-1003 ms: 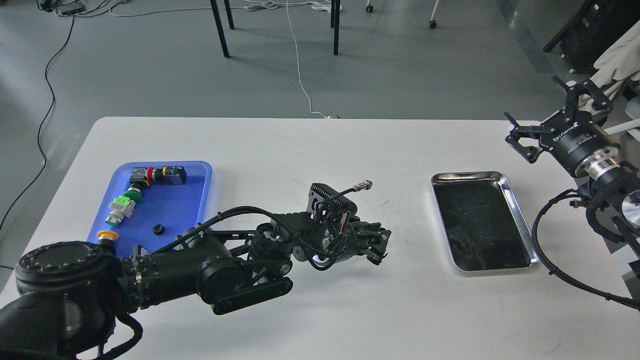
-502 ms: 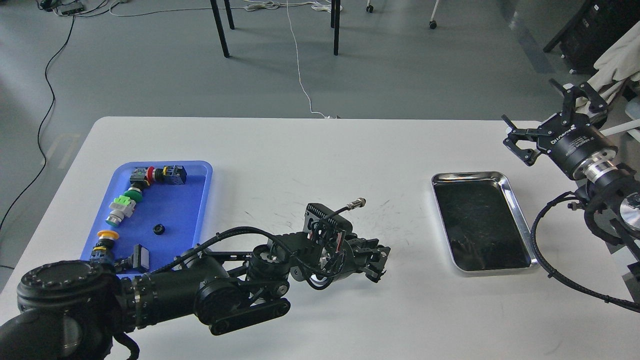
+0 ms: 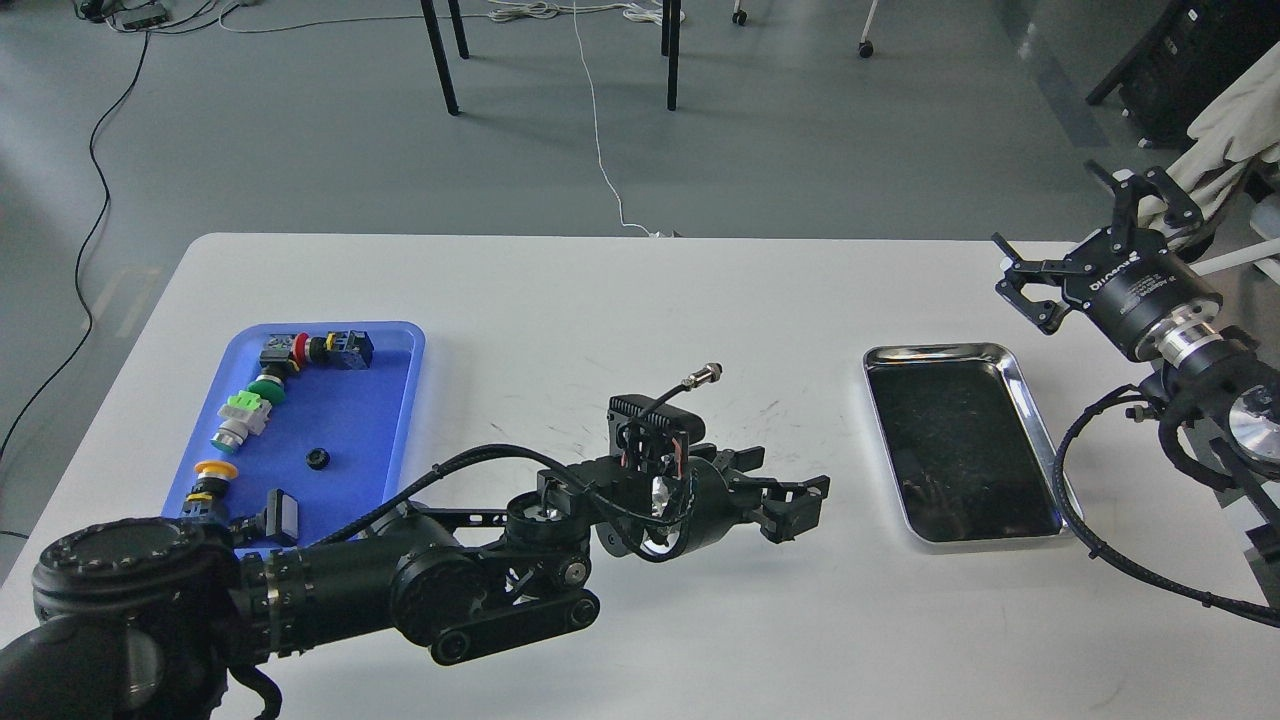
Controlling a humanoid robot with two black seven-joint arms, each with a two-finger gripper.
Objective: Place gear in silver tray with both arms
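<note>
The silver tray (image 3: pixel 938 351) lies at the right of the white table, its dark bottom bare. A small black gear (image 3: pixel 318 459) lies in the blue plastic tray (image 3: pixel 345 420) at the left. My left gripper (image 3: pixel 792 492) hovers low over the table's middle, left of the silver tray, with its fingers spread and nothing between them. My right gripper (image 3: pixel 1088 245) is open and empty, raised beyond the silver tray's far right corner.
The blue tray also holds several push-button switches (image 3: pixel 243 418) with red, green and yellow caps. My left arm (image 3: pixel 420 575) stretches across the table's front. Cables hang from my right arm (image 3: pixel 1075 500) beside the silver tray.
My left gripper has moved right towards the silver tray and its fingers have spread. My right gripper has shifted slightly left and down.
</note>
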